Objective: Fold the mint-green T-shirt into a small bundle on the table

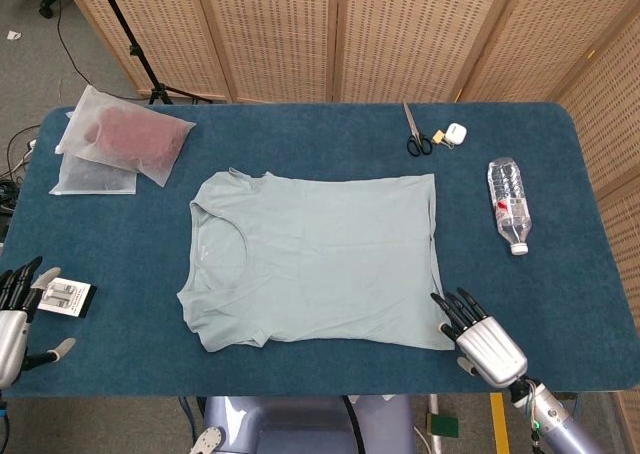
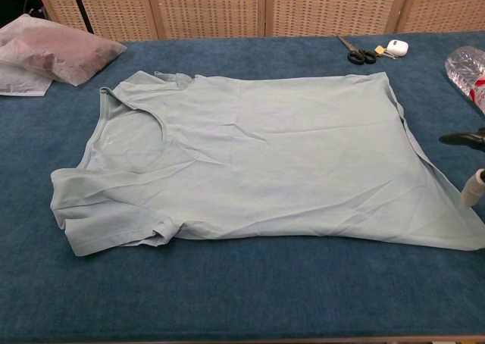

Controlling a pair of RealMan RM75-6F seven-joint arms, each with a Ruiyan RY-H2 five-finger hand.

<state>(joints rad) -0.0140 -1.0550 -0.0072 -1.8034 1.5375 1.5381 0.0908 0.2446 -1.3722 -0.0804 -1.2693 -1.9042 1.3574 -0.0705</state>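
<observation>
Both hands open: right hand (image 1: 487,342) fingertips (image 1: 452,305) touching shirt (image 1: 320,259) hem corner; left hand (image 1: 14,319) spread beside card (image 1: 66,298), bare table (image 1: 130,264) between.

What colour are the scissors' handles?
Black. The scissors show best in the head view, near the table's far edge.
</observation>
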